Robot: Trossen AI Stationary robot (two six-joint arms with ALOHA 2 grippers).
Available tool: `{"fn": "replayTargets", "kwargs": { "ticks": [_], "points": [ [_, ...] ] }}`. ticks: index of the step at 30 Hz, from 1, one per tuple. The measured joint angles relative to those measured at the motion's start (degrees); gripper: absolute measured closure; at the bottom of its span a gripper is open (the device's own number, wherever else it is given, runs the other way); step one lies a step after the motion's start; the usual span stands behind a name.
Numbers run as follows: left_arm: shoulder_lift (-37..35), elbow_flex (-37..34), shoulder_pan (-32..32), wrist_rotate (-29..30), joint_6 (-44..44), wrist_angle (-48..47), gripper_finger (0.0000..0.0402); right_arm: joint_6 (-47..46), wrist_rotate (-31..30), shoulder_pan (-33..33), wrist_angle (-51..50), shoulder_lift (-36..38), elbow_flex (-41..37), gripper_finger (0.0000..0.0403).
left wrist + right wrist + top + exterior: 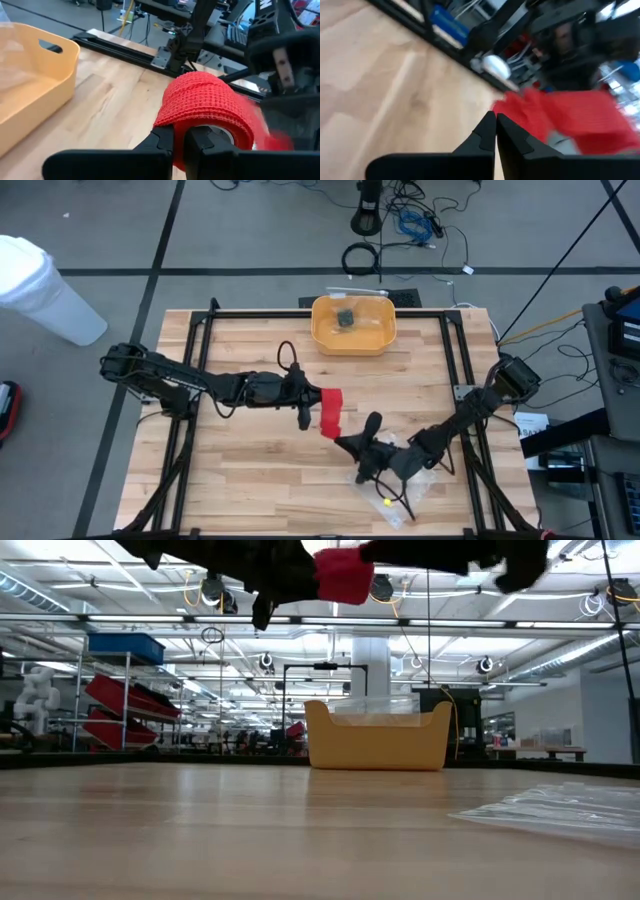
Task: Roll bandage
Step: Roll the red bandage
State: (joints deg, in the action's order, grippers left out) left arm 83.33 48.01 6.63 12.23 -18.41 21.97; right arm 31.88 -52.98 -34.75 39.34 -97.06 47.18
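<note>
Bandage (331, 412), bright red and woven in an open, gauze-like mesh, hangs in the air above the middle of the wooden table (250, 480), between the two arms. From above it reads as a short band whose long axis runs from the far side of the table toward the near side, its near end bending slightly toward the right arm. In the left wrist view the fabric is already wound into a fat roll with a pale core showing at its end, and a loose red tail trails off toward the other arm.

Left gripper (305, 402) has its fingers pressed together on the roll's edge, holding it up off the table. In the low view the red bundle sits high near the picture's top, well clear of the wood. Right gripper (350, 442) has its fingers closed tight as well, tips just at the loose end of the red strip; whether any fabric is actually pinched between them cannot be told.

Beyond the bandage, at the far edge of the table, stands a yellow bin (353, 324). A clear crinkled plastic bag (560, 808) lies flat on the wood under the right arm.
</note>
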Motion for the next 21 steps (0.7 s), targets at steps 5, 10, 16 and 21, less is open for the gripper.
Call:
{"fn": "replayTargets", "kwargs": {
  "ticks": [5, 10, 16, 21],
  "points": [
    [-0.22, 0.0, -0.51, 0.07, 3.77, 0.49, 0.0391, -13.0, 4.1, -0.04, -9.56, 0.0, 0.0, 0.0403],
    [-2.92, 0.0, -0.55, 1.74, 10.22, 0.61, 0.0391, -26.16, 13.82, 2.19, -18.86, 0.0, 0.02, 0.0403],
    [-6.73, 0.0, 0.16, 2.89, 17.1, 3.31, 0.0391, -33.78, 21.58, 4.81, -20.7, -1.78, 0.0, 0.0403],
    [-7.15, 0.0, 2.35, 2.88, 23.13, 3.26, 0.0391, -33.85, 21.77, 5.14, -16.38, -3.14, 0.0, 0.0399]
  ]
}}
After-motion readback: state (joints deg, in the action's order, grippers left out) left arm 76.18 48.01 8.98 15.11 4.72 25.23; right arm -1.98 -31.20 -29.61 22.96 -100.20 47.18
